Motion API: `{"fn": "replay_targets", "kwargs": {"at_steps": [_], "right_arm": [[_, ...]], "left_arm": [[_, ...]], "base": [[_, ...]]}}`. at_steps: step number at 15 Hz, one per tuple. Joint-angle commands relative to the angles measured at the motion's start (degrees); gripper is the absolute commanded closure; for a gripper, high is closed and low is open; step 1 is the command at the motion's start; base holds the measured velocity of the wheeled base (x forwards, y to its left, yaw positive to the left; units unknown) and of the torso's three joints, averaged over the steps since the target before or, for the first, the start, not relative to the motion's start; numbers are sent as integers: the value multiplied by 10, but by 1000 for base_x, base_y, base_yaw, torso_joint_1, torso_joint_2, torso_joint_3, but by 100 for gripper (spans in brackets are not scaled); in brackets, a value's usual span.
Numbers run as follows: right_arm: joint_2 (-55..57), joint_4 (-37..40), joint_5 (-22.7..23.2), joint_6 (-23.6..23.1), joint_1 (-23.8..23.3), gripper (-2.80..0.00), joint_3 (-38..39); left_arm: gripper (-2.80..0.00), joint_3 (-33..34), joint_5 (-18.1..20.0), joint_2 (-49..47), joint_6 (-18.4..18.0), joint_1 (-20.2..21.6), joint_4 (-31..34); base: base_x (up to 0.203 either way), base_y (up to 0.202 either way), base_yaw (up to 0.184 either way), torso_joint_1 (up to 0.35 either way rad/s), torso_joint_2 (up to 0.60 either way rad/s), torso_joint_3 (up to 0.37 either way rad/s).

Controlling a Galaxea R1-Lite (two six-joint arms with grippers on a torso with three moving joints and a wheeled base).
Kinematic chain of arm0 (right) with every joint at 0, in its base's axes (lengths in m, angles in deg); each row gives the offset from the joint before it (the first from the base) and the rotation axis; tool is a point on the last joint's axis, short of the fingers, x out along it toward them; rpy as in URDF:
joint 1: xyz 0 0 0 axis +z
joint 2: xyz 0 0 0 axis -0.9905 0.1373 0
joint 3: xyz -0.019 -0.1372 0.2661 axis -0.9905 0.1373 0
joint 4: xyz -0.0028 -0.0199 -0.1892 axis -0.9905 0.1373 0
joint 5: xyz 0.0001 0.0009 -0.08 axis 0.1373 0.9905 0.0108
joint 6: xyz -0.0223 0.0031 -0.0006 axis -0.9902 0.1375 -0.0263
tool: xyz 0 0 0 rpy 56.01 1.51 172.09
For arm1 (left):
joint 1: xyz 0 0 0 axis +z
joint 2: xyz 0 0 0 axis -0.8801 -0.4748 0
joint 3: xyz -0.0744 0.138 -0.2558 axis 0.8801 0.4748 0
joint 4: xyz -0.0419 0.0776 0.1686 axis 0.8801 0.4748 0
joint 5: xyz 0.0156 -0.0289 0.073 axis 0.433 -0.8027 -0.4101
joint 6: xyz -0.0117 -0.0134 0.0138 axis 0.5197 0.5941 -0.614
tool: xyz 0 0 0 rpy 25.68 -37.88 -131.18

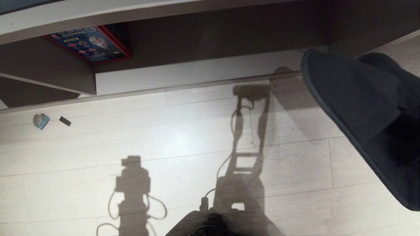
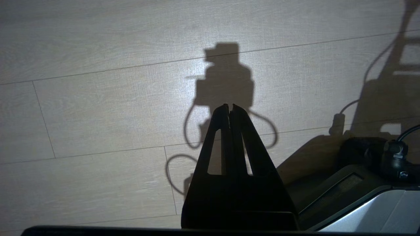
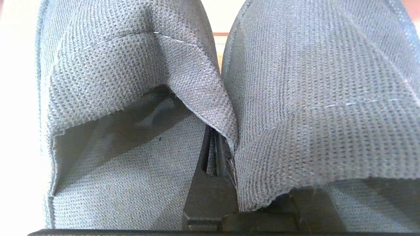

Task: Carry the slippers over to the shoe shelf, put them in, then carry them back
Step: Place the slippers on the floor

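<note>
The right gripper (image 3: 215, 144) is pinched on the adjoining straps of the slippers (image 1: 357, 108), holding the pair off the floor (image 1: 183, 137) at the right. The left gripper (image 2: 229, 109) hangs low on the left, fingers pressed together, holding nothing.

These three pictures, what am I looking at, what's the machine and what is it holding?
A two-armed wheeled robot, seen by three cameras. The head camera looks down at a pale wood floor, where the robot casts shadows. Two small bits lie by a furniture edge, and a red-edged box sits in a recess. At right, the slippers hang in the air. The right wrist camera shows why: the right gripper is shut between both slippers' grey fabric straps. The left wrist camera shows the left gripper, fingers shut, empty above the floor.
</note>
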Motion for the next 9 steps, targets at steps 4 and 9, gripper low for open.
{"fn": "replay_targets", "kwargs": {"at_steps": [4, 9], "right_arm": [[-271, 156, -3, 47, -59, 0, 45], [-406, 230, 42, 88, -150, 0, 86]], "left_arm": [[0, -1, 0, 0, -1, 0, 0], [0, 0, 0, 0, -1, 0, 0]], "base": [[0, 0, 0, 0, 0, 0], [0, 0, 0, 0, 0, 0]]}}
